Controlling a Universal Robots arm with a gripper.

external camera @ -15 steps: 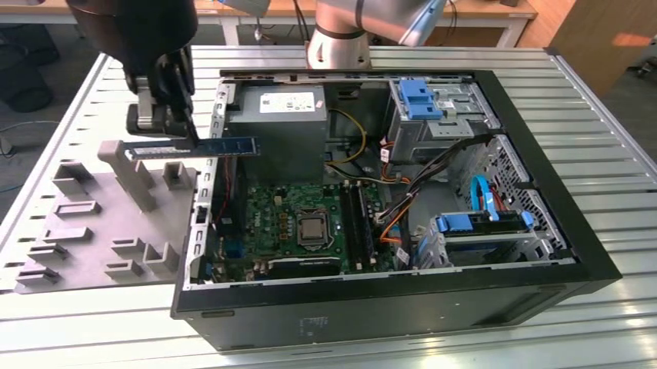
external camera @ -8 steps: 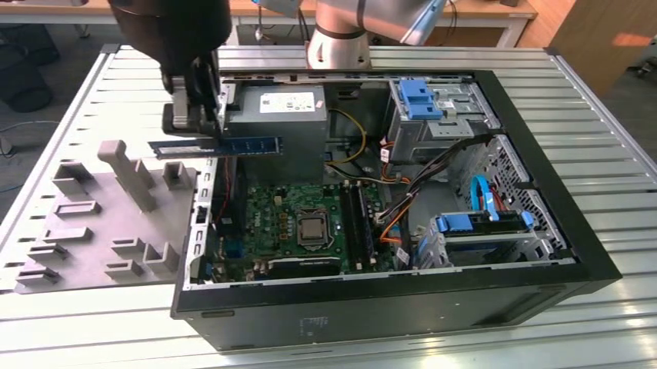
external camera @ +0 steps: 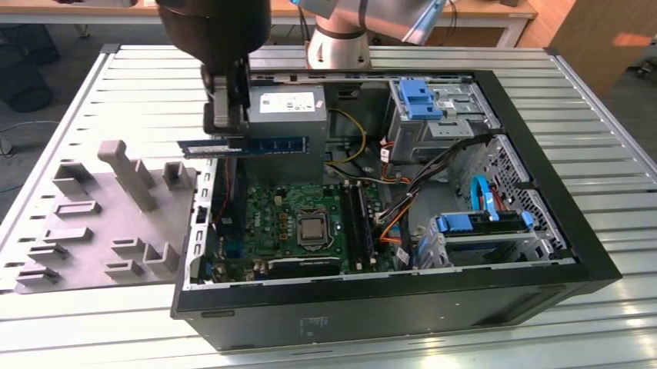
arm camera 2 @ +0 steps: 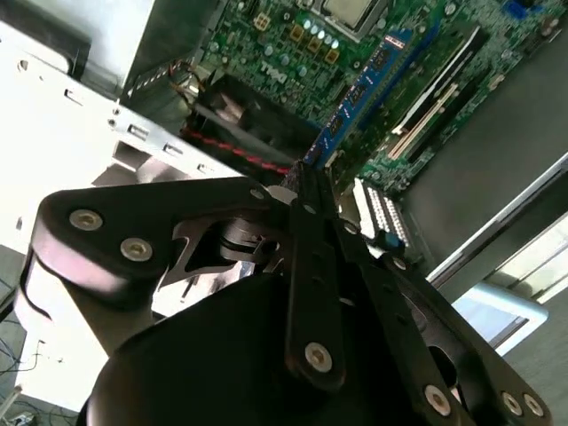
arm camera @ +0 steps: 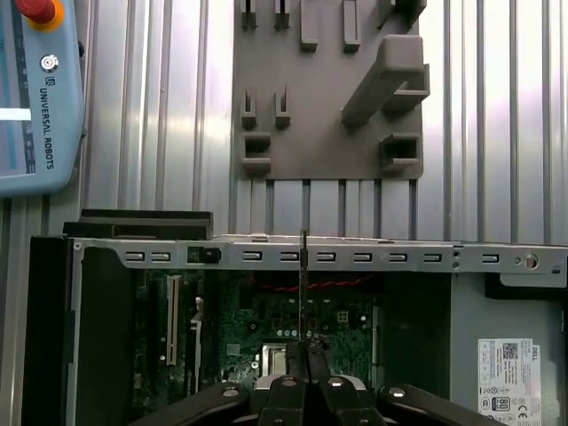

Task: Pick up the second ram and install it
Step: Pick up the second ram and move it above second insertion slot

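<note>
- One ram [external camera: 277,144] hangs level in the air over the open case [external camera: 411,307], above the motherboard [external camera: 298,207] and near the case's wall on the exterior view's left.
- The claw [external camera: 221,142] pinches it near its middle; the longer part juts free toward the exterior view's right.
- Open room lies beneath the ram; ribbed surface [external camera: 595,323] surrounds the case.

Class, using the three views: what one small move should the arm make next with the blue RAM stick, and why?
Probably carry the second ram toward the exterior view's right without lowering. The gripper is shut on it near the middle, high above the motherboard, while the black memory slots lie further right and run crosswise to the stick, so descending here would miss them.
</note>
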